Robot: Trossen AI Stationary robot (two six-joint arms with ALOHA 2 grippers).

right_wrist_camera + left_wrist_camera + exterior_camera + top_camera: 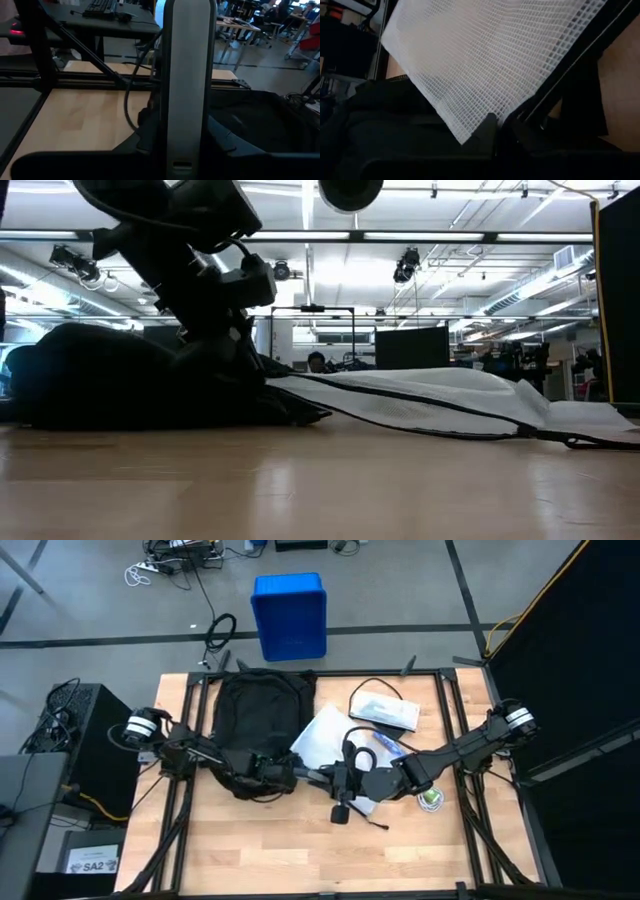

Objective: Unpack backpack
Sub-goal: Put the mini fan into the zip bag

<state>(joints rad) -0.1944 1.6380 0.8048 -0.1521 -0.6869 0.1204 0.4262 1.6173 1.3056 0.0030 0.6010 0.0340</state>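
The black backpack [258,712] lies flat on the table's far left part, and shows as a dark mound [100,385] in the low view. A white mesh pouch [326,734] with a black zip edge lies against the backpack's right side, sloping down to the table [430,395]. My left gripper [298,776] is shut at the pouch's near corner. My right gripper [346,780] is raised mid-table, shut on a pair of headphones [346,762]. One earcup [350,192] hangs high over the table. My left gripper has its fingers [490,127] shut at the mesh pouch's near corner [466,136], coming in slanting down from the table's left. The fingers cover the corner's tip, so how many layers they hold does not show. The rest of the pouch lies on the backpack and the table. My right gripper holds the headphones by the flat grey headband [186,100], which stands upright between its fingers. The fingers come about level from the table's right and lie across the band. The headphones are lifted clear of the table, with a thin cable [131,107] trailing down.
A white packet [385,712] and a blue item [386,745] lie at the table's far right, and a small round green-and-white thing [432,800] lies under my right arm. A blue crate [290,615] stands on the floor beyond the far edge. Bare wood lies along the near edge.
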